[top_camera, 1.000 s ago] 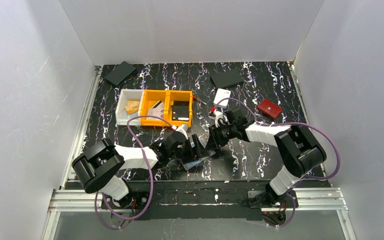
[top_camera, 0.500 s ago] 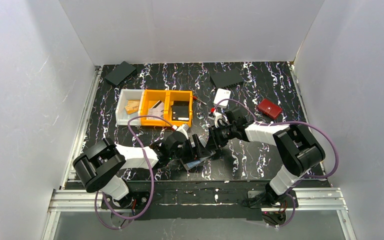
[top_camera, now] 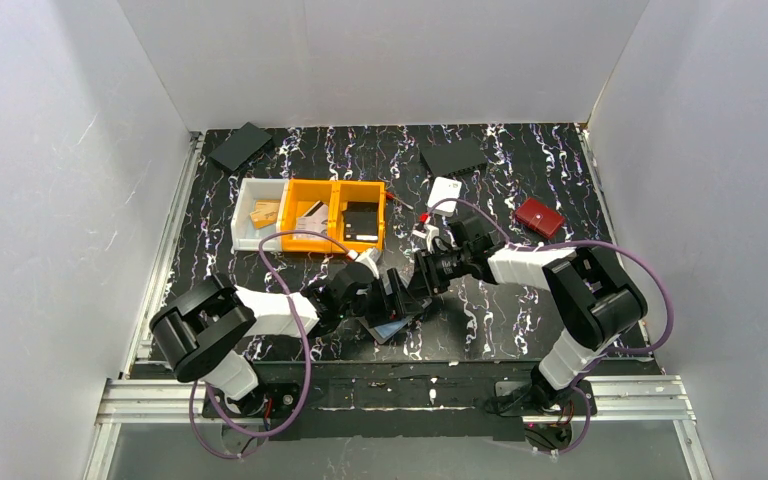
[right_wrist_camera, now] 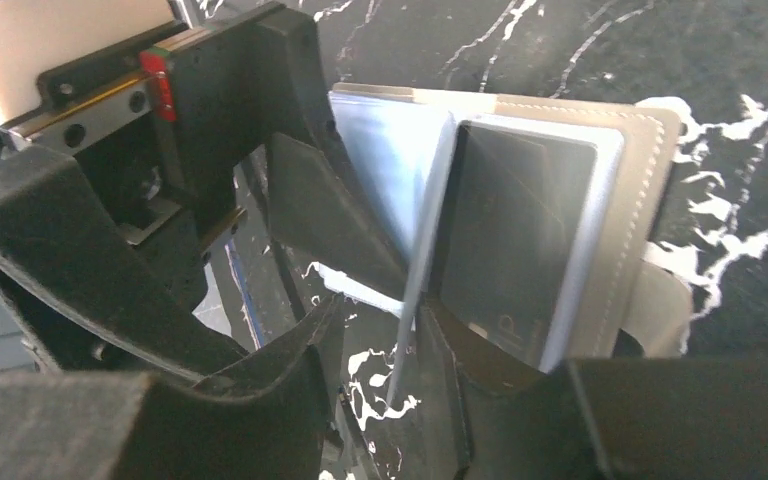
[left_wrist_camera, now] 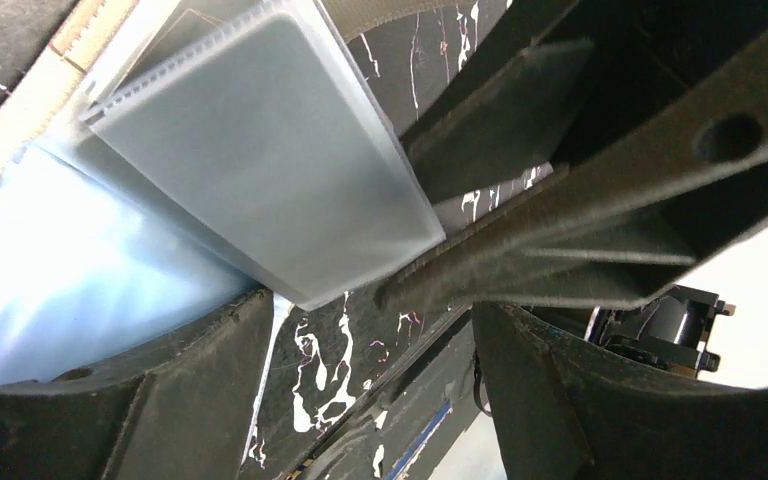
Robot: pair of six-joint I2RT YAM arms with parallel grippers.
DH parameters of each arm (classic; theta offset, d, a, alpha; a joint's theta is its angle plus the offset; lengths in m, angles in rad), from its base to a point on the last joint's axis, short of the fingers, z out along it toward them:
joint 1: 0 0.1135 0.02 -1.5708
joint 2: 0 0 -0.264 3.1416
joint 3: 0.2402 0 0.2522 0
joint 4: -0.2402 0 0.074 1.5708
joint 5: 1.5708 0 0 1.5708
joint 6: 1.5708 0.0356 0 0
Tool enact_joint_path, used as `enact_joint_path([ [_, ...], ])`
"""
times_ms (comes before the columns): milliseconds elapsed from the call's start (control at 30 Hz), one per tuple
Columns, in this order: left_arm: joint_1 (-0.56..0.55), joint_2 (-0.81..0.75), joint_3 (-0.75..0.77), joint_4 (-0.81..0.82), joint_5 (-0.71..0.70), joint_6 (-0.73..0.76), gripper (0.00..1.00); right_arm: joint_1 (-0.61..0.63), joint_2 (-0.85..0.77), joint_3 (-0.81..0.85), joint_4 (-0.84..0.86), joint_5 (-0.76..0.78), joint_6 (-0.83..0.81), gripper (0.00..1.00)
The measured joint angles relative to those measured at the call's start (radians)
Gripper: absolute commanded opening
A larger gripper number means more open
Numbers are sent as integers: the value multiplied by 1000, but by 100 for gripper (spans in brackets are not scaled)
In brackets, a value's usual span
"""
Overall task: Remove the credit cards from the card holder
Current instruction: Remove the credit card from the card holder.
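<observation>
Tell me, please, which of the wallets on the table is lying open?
The grey card holder at the near edge, pale blue inside showing; the red wallet and white case are shut.

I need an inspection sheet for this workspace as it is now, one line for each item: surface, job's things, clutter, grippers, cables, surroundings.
surface: black marbled table, no spill seen.
job's things: card holder open near the front edge; credit cards not out, a dark one in its pocket, a pale leaf raised.
clutter: orange bin, white bin, left black slab, right black slab, white case, red wallet.
grippers: left gripper open, at the holder; right gripper open around the pale leaf.
cables: purple cables loop along both arms.
surroundings: white walls, metal rails; nothing else seen.
</observation>
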Motion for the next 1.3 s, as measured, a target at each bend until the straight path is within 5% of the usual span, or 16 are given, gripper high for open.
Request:
enact_joint_path([
  [267, -1, 11, 1, 21, 18, 16, 77, 5, 0, -4, 40, -64, 48, 41],
  [333, -1, 10, 1, 24, 21, 18, 97, 10, 0, -4, 48, -64, 48, 41],
  [367, -1, 9, 0, 29, 24, 20, 98, 14, 0, -4, 53, -64, 48, 42],
  [933, -12, -178, -169, 61, -22, -43, 98, 95, 37, -4, 53, -114, 25, 47],
  [1300, -9, -168, -174, 83, -14, -48, 97, 108, 116, 47, 84, -180, 79, 50],
])
